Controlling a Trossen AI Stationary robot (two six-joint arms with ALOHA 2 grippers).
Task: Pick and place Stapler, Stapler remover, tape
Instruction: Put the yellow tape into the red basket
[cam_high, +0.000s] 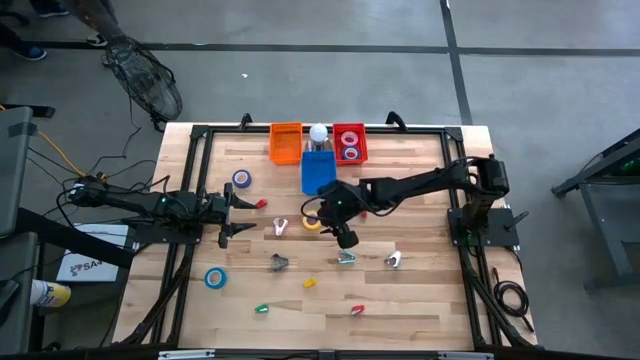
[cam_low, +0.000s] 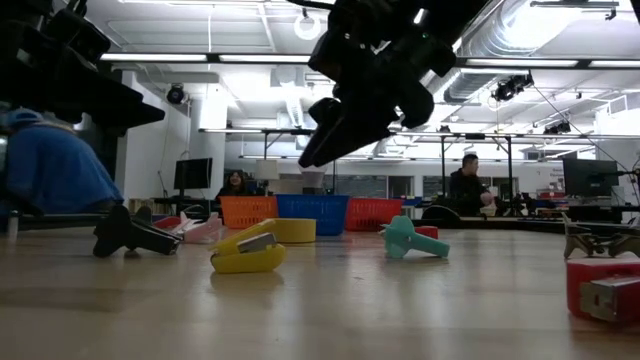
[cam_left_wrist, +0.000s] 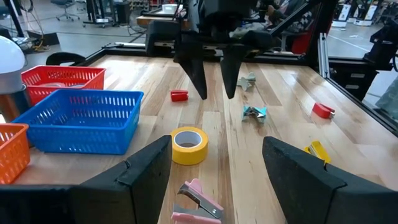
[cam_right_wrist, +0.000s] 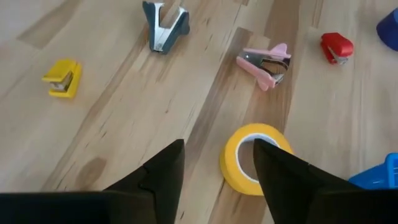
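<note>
A yellow tape roll (cam_high: 312, 222) lies flat on the wooden table near its middle. My right gripper (cam_high: 345, 238) hangs open above it, slanting down; in its wrist view one finger (cam_right_wrist: 273, 171) stands over the roll (cam_right_wrist: 239, 163) and the other (cam_right_wrist: 163, 174) beside it, touching nothing. A pink stapler remover (cam_right_wrist: 266, 62) and a small red stapler (cam_right_wrist: 336, 47) lie beyond the roll. More blue tape rolls (cam_high: 241, 178) (cam_high: 215, 277) lie on the left. My left gripper (cam_high: 246, 215) waits open at the left, level, facing the yellow roll (cam_left_wrist: 188, 145).
Orange (cam_high: 286, 142), blue (cam_high: 318, 172) and red (cam_high: 350, 142) baskets stand at the far edge; the red one holds tape rolls. A dark remover (cam_high: 279, 262), a teal one (cam_high: 346, 257), a pale one (cam_high: 393, 260) and a yellow stapler (cam_high: 309, 283) lie toward the near side.
</note>
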